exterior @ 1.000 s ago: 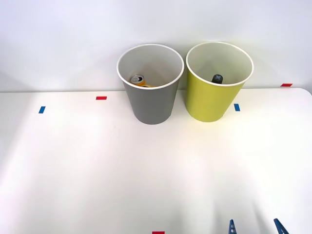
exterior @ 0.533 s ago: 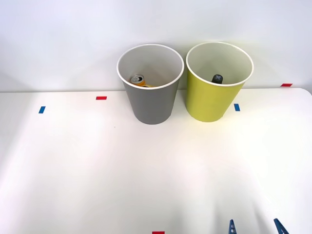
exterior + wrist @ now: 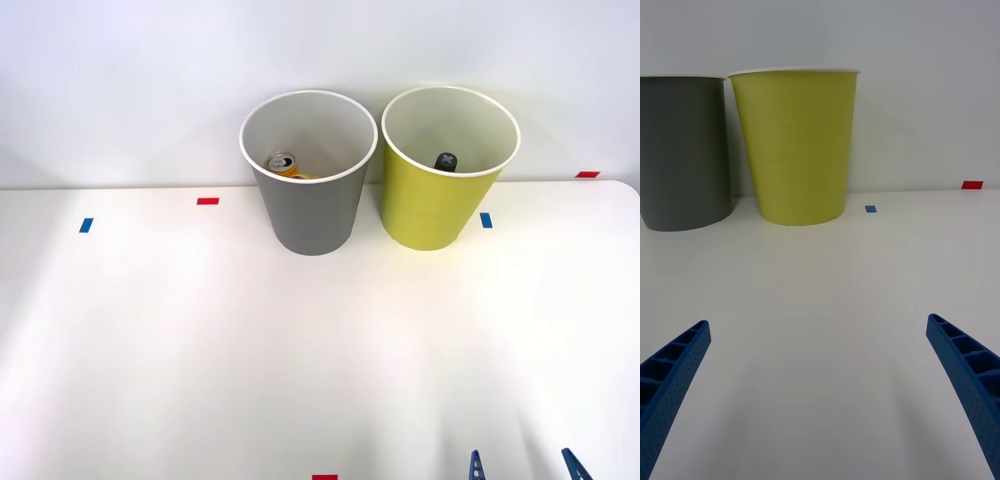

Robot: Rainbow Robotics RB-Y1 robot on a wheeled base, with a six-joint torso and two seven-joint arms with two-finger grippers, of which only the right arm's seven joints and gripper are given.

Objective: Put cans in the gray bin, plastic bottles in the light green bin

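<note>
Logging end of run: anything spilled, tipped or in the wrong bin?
Nothing stands out. The can lies in the gray bin, a black cap shows in the light green bin. Both bins upright, right gripper open and empty.

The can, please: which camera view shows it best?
The front view: it looks down into the gray bin, where the can lies with its silver top showing. The right wrist view meets that bin's wall side-on, so the can stays hidden behind it.

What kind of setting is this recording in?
Probably a lab test bench for sorting trials: a bare white table against a plain wall, red and blue tape marks on it, and a gray bin beside a light green bin.
</note>
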